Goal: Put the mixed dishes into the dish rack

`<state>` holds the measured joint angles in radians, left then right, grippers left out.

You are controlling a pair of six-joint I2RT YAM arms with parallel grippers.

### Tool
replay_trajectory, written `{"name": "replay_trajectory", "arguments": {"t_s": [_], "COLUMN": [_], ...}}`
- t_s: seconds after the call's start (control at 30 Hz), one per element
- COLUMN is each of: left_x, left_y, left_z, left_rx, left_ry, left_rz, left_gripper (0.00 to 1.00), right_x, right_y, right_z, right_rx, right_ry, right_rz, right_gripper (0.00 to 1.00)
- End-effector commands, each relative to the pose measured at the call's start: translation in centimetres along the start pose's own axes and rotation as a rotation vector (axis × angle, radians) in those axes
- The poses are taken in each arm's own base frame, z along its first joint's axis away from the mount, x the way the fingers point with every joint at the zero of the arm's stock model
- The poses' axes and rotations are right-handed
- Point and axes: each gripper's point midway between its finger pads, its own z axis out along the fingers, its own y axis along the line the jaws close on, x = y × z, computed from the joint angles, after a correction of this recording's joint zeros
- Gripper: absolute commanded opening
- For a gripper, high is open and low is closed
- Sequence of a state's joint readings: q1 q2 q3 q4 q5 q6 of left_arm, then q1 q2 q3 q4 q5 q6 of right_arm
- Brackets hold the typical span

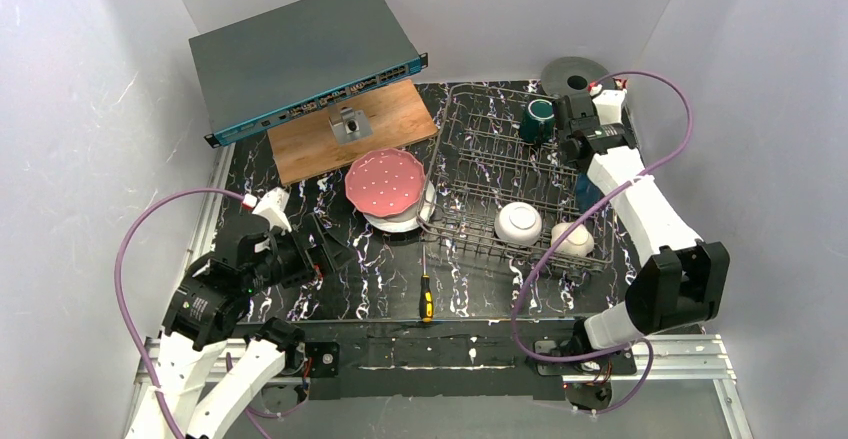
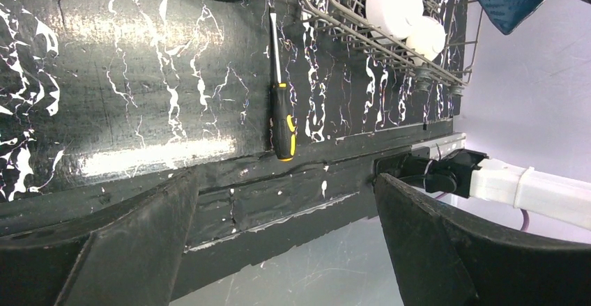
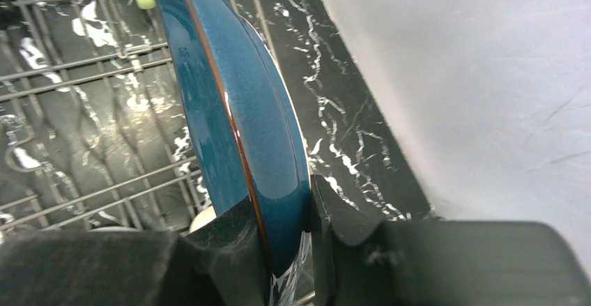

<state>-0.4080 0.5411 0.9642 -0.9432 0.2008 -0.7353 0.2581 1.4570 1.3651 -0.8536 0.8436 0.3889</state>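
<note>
No writing, brand or number could be read anywhere in my three views. The flat grey box [image 1: 300,54], behind and to the left of the dish rack [image 1: 480,174], carried small marks along its blue front edge, too fine for me to make out. The yellow-and-black handle of the screwdriver [image 2: 282,121], just in front of the rack, showed me no legible lettering.

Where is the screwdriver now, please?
In the top view the screwdriver lies on the table by its front edge, centre, just before the near-left corner of the rack.
</note>
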Motion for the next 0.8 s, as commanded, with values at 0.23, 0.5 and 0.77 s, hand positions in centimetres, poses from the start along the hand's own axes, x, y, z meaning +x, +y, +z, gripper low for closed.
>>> {"name": "replay_trajectory", "arguments": {"t_s": [0.23, 0.5, 0.77], "left_x": [0.7, -0.3, 0.3], "left_y": [0.7, 3.4, 1.6], "left_z": [0.2, 0.2, 2.2], "left_rx": [-0.009, -0.155, -0.038], "left_ry": [0.042, 0.131, 0.186], "left_rz": [0.096, 0.379, 0.393], "left_gripper": [0.98, 0.98, 0.98], "right_x": [-4.5, -4.9, -3.7], "right_y": [-1.1, -0.4, -0.8], "right_z": [2.4, 3.9, 5.0], "right_rx": [0.16, 0.137, 0.172], "right_ry": [-0.128, -0.114, -0.092], "right_rz": [-0.123, -0.207, -0.236], "right_gripper": [0.01, 0.01, 0.01]}}
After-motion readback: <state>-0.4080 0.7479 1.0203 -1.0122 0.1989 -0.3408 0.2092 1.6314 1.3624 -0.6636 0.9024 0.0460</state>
